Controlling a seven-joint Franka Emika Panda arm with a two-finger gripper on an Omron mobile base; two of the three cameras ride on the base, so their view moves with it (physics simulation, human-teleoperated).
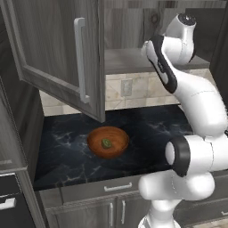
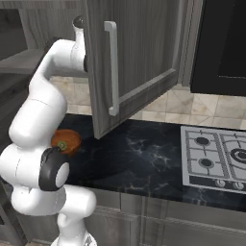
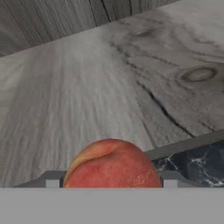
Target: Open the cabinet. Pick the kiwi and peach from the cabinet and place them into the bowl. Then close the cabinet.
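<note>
Sitting between claw (image 3: 109, 186) fingers: peach (image 3: 112, 165)

we found the arm (image 1: 196, 102) folded upward from its base, elbow low, forearm raised and the wrist reaching high and forward. in the hand view the gripper (image 3: 109, 183) sat with its jaws closed against both sides of the peach (image 3: 111, 164).

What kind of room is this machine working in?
A kitchen, rendered by computer: a gas stove set into a dark marble counter, an open wall cabinet above it, and a wooden bowl.
</note>
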